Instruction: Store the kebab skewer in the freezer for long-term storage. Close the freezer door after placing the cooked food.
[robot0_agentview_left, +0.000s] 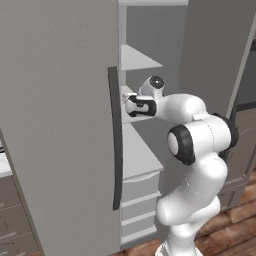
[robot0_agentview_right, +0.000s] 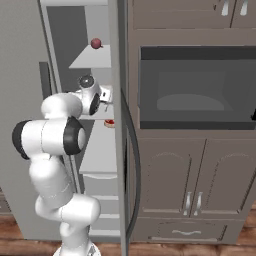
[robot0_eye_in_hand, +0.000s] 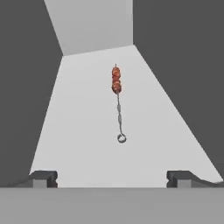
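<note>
Reddish-brown meat on 1 skewer (robot0_eye_in_hand: 118, 98), thin metal stick w/ ring at near end, flat on pale freezer (robot0_agentview_left: 60, 100) shelf (robot0_eye_in_hand: 87, 131). Gripper (robot0_eye_in_hand: 111, 178) wide, empty; 1 door (robot0_agentview_right: 120, 125) open.

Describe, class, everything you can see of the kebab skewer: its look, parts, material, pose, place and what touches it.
The kebab skewer is a thin grey stick, metal by its look, with a small ring at the near end and a few reddish-brown meat chunks bunched at the far end. It lies flat on a pale shelf inside the freezer, pointing toward the back wall. Only the shelf touches it; the two dark fingers stand wide apart, well short of the ring.
</note>
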